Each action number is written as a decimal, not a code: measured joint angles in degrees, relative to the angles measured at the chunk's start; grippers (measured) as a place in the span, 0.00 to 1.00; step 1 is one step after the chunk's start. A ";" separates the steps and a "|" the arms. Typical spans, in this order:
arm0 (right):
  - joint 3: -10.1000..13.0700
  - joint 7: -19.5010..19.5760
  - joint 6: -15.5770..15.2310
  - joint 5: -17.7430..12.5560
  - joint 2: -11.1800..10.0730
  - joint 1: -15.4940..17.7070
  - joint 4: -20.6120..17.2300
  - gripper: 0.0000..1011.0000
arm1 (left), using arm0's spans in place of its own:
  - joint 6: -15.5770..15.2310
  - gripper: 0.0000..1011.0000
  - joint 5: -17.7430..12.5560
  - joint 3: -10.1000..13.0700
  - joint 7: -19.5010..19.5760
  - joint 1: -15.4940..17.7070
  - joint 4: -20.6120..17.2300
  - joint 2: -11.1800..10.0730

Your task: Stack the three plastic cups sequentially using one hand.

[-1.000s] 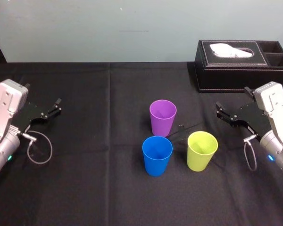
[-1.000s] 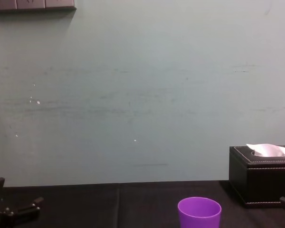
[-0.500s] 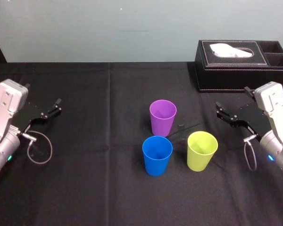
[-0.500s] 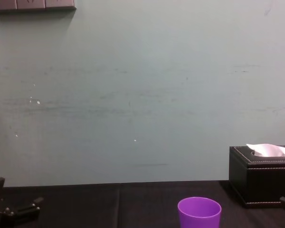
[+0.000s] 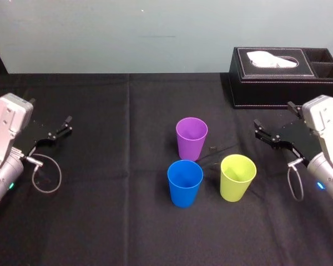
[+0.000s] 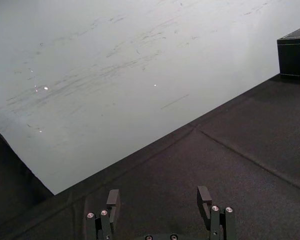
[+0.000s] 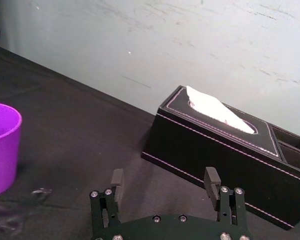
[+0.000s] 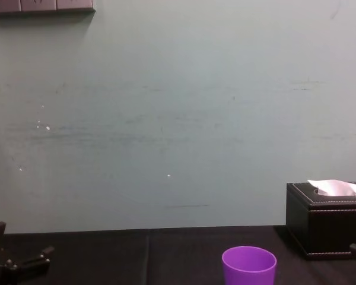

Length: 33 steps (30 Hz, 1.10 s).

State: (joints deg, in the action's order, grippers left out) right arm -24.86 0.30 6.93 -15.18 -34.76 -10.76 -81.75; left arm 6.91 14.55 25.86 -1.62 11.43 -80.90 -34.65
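Three cups stand upright and apart at the table's middle: the purple cup point(image 5: 191, 137) at the back, the blue cup point(image 5: 185, 183) in front of it, the yellow-green cup point(image 5: 237, 177) to the blue one's right. The purple cup point(image 8: 249, 265) also rises at the chest view's lower edge and shows in the right wrist view point(image 7: 2, 145). My right gripper point(image 5: 273, 114) hovers right of the cups, open and empty point(image 7: 164, 172). Far to the left of the cups, my left gripper point(image 5: 50, 110) is open too, with nothing between its fingers point(image 6: 158, 192).
A black tissue box point(image 5: 286, 76) with a white tissue stands at the back right, just beyond the right gripper. A black cloth point(image 5: 116, 210) covers the table, and a pale wall point(image 5: 127, 33) runs behind it. Bare cloth lies between the left gripper and the cups.
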 joint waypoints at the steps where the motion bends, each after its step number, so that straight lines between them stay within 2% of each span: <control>1: 0.28 -0.40 0.01 -0.32 -0.12 0.23 -0.33 0.99 | 0.00 1.00 0.00 0.00 0.00 0.00 0.00 0.00; 8: 3.41 -4.60 0.18 -4.31 -2.39 3.51 -4.17 0.99 | 0.00 1.00 0.00 0.00 0.00 0.00 0.00 0.00; 14: 7.14 -9.66 0.10 -9.53 -5.67 8.01 -7.99 0.99 | 0.00 1.00 0.00 0.00 0.00 0.00 0.00 0.00; 18: 8.75 -11.94 0.17 -11.57 -7.16 10.26 -9.48 0.99 | 0.00 1.00 0.00 0.00 0.00 0.00 0.00 0.00; 24: 12.31 -17.87 2.03 -16.13 -10.38 15.83 -12.46 0.99 | 0.00 1.00 0.00 0.00 0.00 0.00 0.00 0.00; 28: 13.68 -21.09 3.09 -18.18 -11.71 18.18 -13.43 0.99 | 0.00 1.00 0.00 0.00 0.00 0.00 0.00 0.00; 33: 15.39 -27.36 5.27 -20.32 -14.05 21.69 -14.49 0.99 | 0.00 1.00 0.00 0.00 0.00 0.00 0.00 0.00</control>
State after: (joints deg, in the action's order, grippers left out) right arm -9.47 -27.07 12.19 -35.49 -48.82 10.93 -96.24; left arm 6.91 14.55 25.86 -1.62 11.43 -80.90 -34.65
